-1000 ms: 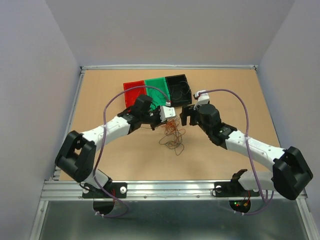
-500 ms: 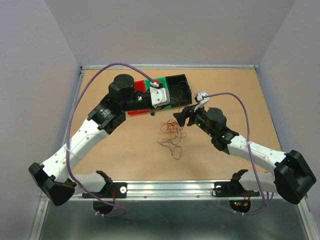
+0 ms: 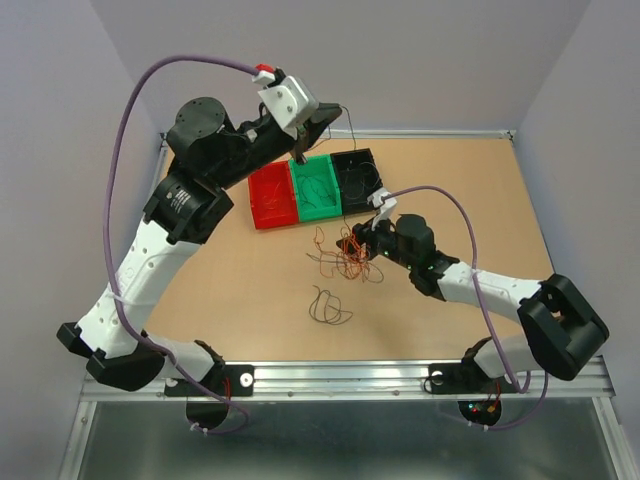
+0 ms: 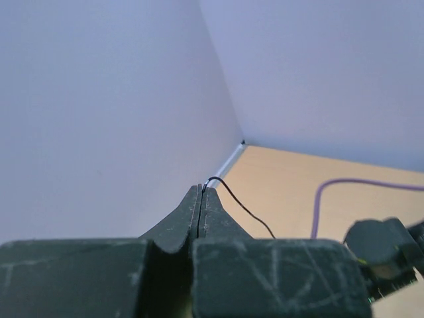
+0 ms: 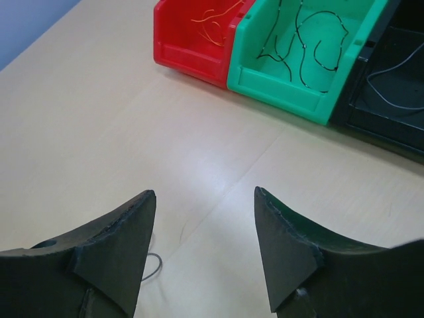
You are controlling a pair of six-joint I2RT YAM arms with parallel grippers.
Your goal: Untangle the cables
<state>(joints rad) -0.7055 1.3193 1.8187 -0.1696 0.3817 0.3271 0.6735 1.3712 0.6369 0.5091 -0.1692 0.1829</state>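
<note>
The left wrist view shows the left pincer (image 4: 201, 189) pressed together on one black cable (image 4: 242, 207). The right pincer (image 5: 203, 192) is spread. Only the overhead view shows the orange tangle (image 3: 346, 262) mid-table (image 3: 220, 290), with one dark loop (image 3: 328, 306) at its 7 o'clock. Three bins (image 3: 316, 213) stand at its 11 o'clock.

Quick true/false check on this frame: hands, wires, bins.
1. The left hand is shut on a black wire. True.
2. The right hand is clamped on the tangle. False: its jaws are open, with nothing between them.
3. The green bin is empty. False: dark wires lie in it.
4. The red bin holds orange wires. True.
</note>
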